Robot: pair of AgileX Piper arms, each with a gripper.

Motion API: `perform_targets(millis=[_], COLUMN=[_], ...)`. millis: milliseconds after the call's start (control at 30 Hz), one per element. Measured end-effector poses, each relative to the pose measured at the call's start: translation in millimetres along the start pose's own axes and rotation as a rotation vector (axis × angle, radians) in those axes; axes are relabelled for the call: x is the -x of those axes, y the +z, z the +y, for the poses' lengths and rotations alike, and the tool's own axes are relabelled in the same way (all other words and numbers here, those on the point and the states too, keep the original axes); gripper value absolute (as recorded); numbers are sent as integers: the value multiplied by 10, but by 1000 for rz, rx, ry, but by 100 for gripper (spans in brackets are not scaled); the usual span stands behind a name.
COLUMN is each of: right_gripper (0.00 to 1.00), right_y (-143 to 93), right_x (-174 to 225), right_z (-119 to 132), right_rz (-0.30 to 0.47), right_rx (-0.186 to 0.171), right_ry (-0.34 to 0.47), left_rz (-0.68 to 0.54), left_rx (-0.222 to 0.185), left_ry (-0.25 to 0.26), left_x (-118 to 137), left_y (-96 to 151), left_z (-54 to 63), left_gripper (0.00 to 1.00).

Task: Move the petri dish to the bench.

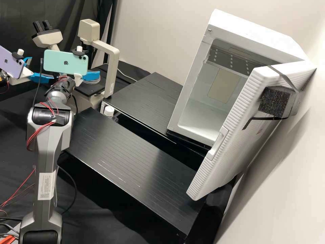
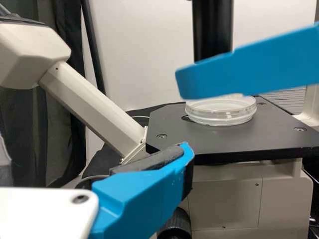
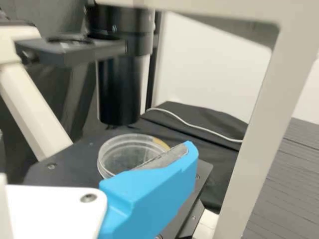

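Note:
In the high view my left gripper [image 1: 40, 74] is at the far left, and my right gripper [image 1: 91, 75] is over the microscope stage. The clear round petri dish [image 1: 92, 81] lies there under a blue finger. Seen by the left wrist camera, the dish [image 2: 221, 110] sits flat on the black stage [image 2: 279, 132], beyond my open left gripper [image 2: 184, 117]; a blue finger crosses above its rim. In the right wrist view my right gripper [image 3: 190, 145] is open, one finger overlapping the near side of the dish [image 3: 130, 152]; whether it touches, I cannot tell.
The microscope's pale pillar [image 1: 110, 73] rises right of the stage, and its black condenser [image 3: 118, 92] hangs above the dish. Two low black platforms [image 1: 135, 152] stand right of the arms. A white incubator [image 1: 199, 112] has its door [image 1: 233, 125] open.

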Motion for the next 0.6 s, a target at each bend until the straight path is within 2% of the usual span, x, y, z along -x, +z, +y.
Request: perform_targets(millis=[267,333,400,600], right_gripper=[100,100,100,100], right_y=[22,22,45,73], right_x=[-161,-190,-233,-269], right_z=[-74,-81,-115,-136], right_rz=[-35,-39,-49,-59], right_rx=[-27,-22,-1,1], right_ry=[-26,-25,-28,-12], left_rz=[0,0,0,0], left_rx=[0,0,0,0], left_ry=[0,0,0,0], left_x=[0,0,0,0], left_y=[0,0,0,0], left_z=[0,0,0,0], left_gripper=[100,100,100,100])
